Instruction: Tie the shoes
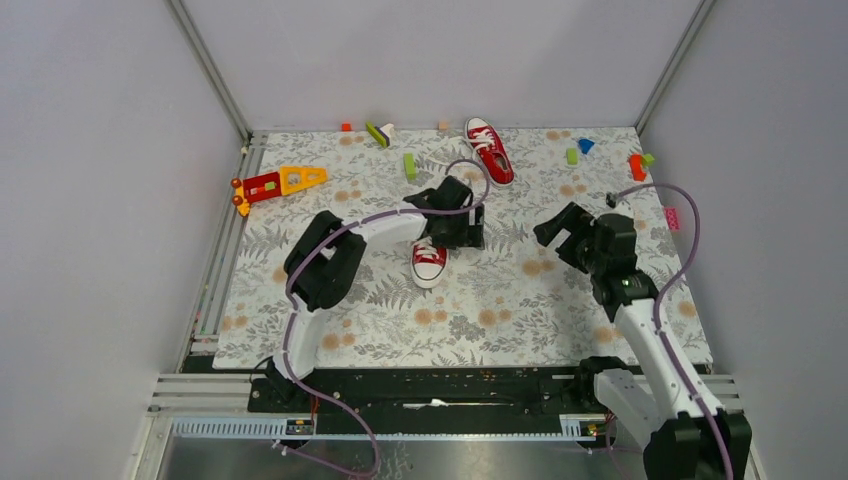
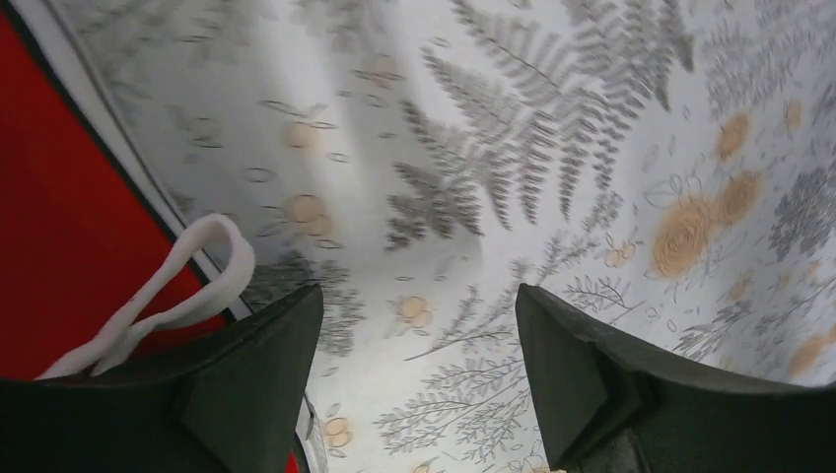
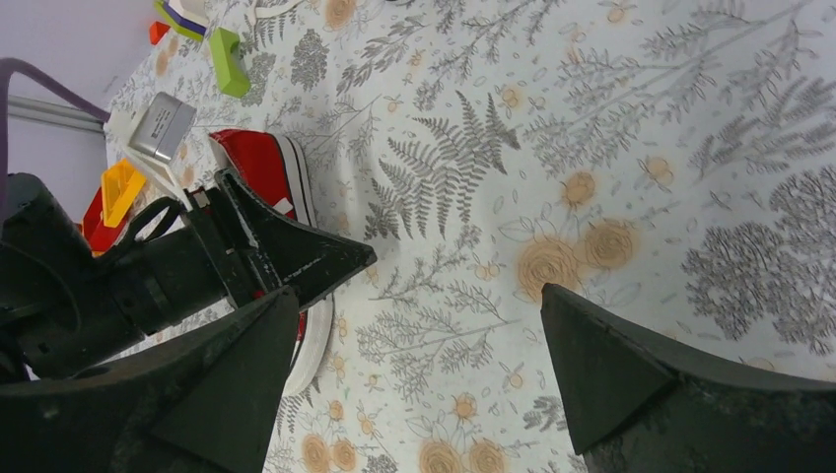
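Observation:
One red sneaker point(image 1: 429, 262) with a white toe cap lies mid-mat, toe toward the arms. The second red sneaker point(image 1: 490, 151) lies at the back of the mat. My left gripper point(image 1: 460, 226) is open and empty, low over the mat just right of the near sneaker's heel end. In the left wrist view the gripper point(image 2: 419, 315) has bare mat between its fingers, with the sneaker's red side point(image 2: 59, 236) and a white lace loop point(image 2: 192, 286) by the left finger. My right gripper point(image 1: 558, 228) is open and empty to the right; its wrist view point(image 3: 419, 305) shows the near sneaker point(image 3: 266, 168) behind the left gripper.
A red-and-yellow toy piece point(image 1: 280, 183) lies at the left. Small blocks are scattered along the back: green point(image 1: 409, 165), green point(image 1: 571, 156), blue point(image 1: 585, 145), red point(image 1: 636, 166). A pink piece point(image 1: 671, 218) lies near the right edge. Grey walls enclose the floral mat point(image 1: 500, 320).

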Robot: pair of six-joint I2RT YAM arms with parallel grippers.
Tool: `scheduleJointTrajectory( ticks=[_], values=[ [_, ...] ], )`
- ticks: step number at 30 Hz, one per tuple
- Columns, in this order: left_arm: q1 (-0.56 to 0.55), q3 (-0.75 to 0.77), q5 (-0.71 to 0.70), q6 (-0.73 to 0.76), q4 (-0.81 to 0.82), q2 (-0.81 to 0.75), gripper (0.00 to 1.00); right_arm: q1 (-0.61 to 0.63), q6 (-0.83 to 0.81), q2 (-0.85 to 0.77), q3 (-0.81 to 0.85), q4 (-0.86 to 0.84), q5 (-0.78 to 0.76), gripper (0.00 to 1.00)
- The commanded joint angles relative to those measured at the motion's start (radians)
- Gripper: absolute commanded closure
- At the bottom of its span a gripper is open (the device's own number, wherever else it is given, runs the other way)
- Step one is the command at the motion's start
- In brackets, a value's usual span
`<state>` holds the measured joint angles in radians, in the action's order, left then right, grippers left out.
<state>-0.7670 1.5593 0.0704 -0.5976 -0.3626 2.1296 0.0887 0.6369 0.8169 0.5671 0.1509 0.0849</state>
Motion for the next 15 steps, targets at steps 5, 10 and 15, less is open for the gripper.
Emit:
scheduleJointTrajectory(
  ticks=[5,10,15],
  values=[
    [0.281,-0.16,-0.026,-0.018,-0.064,-0.063,0.19,-0.003,-0.103,0.403,0.366,-0.038,0.063,0.01],
    [0.414,-0.212,0.001,-0.002,-0.032,-0.106,0.19,0.002,-0.19,0.757,0.672,0.03,0.061,0.05],
    [0.522,-0.262,-0.001,0.009,-0.001,-0.182,0.18,0.021,-0.25,1.088,1.077,0.198,0.053,0.14]
  ],
)
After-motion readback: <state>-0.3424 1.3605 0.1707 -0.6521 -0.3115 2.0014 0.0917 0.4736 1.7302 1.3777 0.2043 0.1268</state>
